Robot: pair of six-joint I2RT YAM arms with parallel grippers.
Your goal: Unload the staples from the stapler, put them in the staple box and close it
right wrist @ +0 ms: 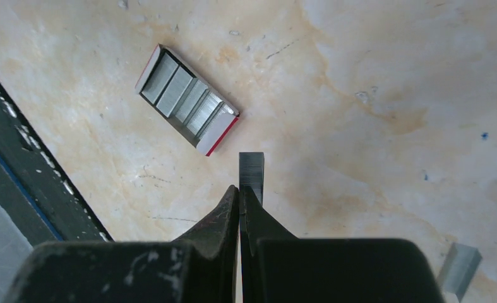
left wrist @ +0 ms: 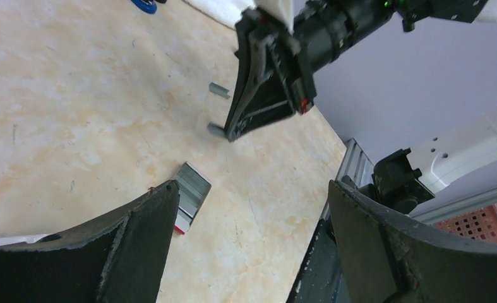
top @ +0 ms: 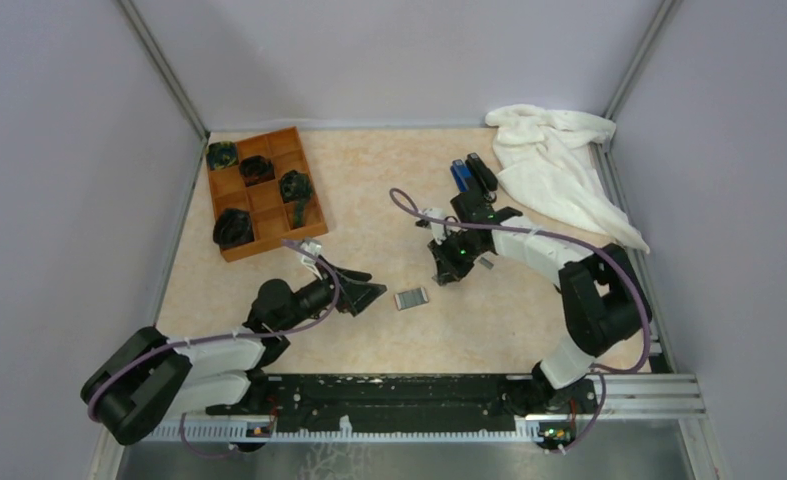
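Note:
My right gripper [right wrist: 240, 188] is shut on a short grey strip of staples [right wrist: 251, 169], which sticks out past its tips just above the table. It shows the same way in the left wrist view [left wrist: 215, 130]. A second loose strip [right wrist: 458, 268] lies on the table to its right. The black stapler [top: 482, 172] lies at the back beside a blue stapler [top: 459, 172], behind the right arm. My left gripper [top: 369, 292] is open and empty, well above the table, with its left finger [left wrist: 138, 240] next to a small open staple box [left wrist: 192, 189].
The white-and-red box [right wrist: 187, 100] holds several rows of staples and lies between the two grippers. An orange compartment tray [top: 269, 245] with dark objects stands back left. A white cloth [top: 559, 165] lies back right. A black rail [top: 419, 400] runs along the near edge.

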